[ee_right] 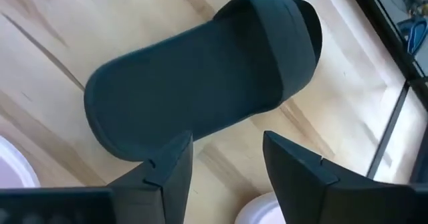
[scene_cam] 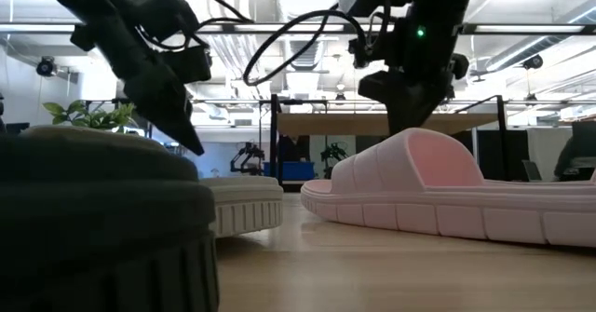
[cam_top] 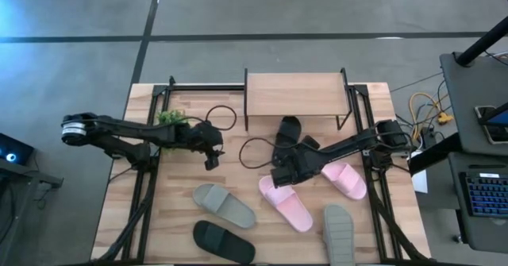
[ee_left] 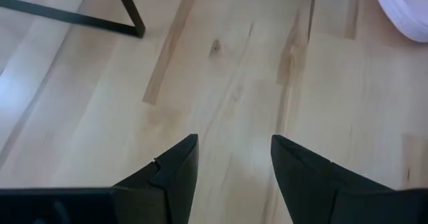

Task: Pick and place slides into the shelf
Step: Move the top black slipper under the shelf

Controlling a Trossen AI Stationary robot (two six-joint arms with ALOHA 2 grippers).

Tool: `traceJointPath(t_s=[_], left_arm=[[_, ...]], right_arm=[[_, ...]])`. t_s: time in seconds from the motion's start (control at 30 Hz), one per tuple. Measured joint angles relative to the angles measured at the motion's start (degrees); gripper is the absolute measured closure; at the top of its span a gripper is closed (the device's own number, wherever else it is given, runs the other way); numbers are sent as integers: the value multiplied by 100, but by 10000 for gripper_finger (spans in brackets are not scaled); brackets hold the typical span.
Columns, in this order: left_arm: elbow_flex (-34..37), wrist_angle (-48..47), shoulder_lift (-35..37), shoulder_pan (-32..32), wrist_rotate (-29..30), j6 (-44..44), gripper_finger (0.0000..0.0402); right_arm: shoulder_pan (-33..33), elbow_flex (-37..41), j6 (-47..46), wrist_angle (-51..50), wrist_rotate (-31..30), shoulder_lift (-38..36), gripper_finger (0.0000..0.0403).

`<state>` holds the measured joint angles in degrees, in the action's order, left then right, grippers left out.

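Note:
The shelf (cam_top: 295, 94) stands at the table's far edge. One black slide (cam_top: 286, 133) lies flat on the table just in front of it, and it fills the right wrist view (ee_right: 200, 77). My right gripper (cam_top: 279, 175) is open and hovers between that slide and the pink pair (cam_top: 286, 203) (cam_top: 346, 179), above the nearer pink slide (scene_cam: 438, 189) in the low view. My left gripper (cam_top: 211, 162) is open over bare table (ee_left: 234, 97) left of centre. Two grey slides (cam_top: 225, 205) (cam_top: 339, 233) and the other black slide (cam_top: 225, 242) lie near the front edge.
A small green plant (cam_top: 170, 118) sits left of the shelf, by the left arm. Cables loop over the table near the shelf (cam_top: 222, 117). A shelf leg (ee_left: 130, 13) shows ahead of my left gripper. Bare wood lies between the two grippers.

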<state>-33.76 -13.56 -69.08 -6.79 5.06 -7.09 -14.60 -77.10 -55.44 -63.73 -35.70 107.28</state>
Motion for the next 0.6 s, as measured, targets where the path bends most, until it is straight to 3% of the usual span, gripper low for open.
traceJointPath(t_s=[0.2,0.4,0.6], left_arm=[[37,11,-24,0,238,4,228],[39,51,-21,-2,638,14,228],[41,252,-31,-1,651,49,228]], right_arm=[[23,96,754,41,-583,-15,234],[235,220,1213,117,-304,-15,234],[479,221,1869,993,-312,-15,234]])
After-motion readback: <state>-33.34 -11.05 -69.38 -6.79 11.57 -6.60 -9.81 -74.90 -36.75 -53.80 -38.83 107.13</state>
